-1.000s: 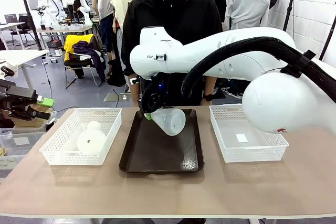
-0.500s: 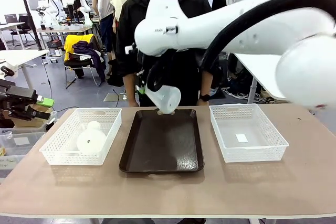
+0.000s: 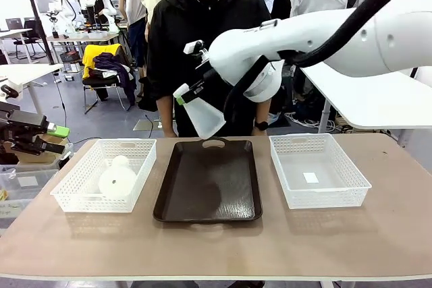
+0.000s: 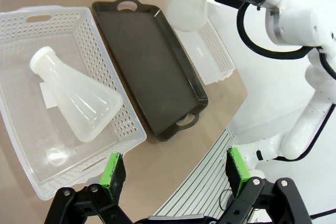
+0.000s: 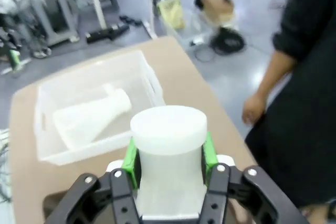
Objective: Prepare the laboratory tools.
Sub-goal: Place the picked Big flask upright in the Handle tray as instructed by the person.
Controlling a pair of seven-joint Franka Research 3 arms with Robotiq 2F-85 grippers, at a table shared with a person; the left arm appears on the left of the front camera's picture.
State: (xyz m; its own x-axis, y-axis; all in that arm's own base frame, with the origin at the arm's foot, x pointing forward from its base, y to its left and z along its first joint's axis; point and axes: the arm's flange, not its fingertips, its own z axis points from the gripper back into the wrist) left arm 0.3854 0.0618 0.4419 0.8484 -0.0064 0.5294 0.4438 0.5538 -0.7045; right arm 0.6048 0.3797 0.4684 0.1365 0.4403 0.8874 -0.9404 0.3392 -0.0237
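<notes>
**A:** Where the right pincer [image 3: 182, 94] is raised above the far end of the tray [image 3: 209, 187], what is gripped in it?

**B:** A flask [image 3: 202, 116] is clamped by its neck between the green pads. It is tilted, with the base lowest, and is clear of the tray. In the right wrist view the mouth is met end-on, so the body behind it is largely hidden, and that picture is blurred. In the left wrist view the flask's top is cut off by the frame.

**A:** Where is the other flask [image 4: 73, 98] found?

**B:** It is laid on its side in the left basket [image 3: 94, 202], neck toward the far side. From the front it is seen plainly over the rim.

**A:** How is the left pincer [image 4: 174, 170] set?

**B:** Its fingers are spread wide with nothing between them. It is hung over the left end of the desk [image 3: 216, 247], just beside the left basket. The finger roots are cut off at the bottom edge.

**A:** What can be said of the right basket [image 3: 324, 197]?

**B:** A small white patch is seen on its floor, but what it is cannot be told.

**A:** And the person [image 3: 202, 25]?

**B:** The person is stood at the far side, behind the raised flask. From the front the hands can be partly made out. One hand [image 5: 254, 109] is caught, blurred, in the right wrist view.
</notes>
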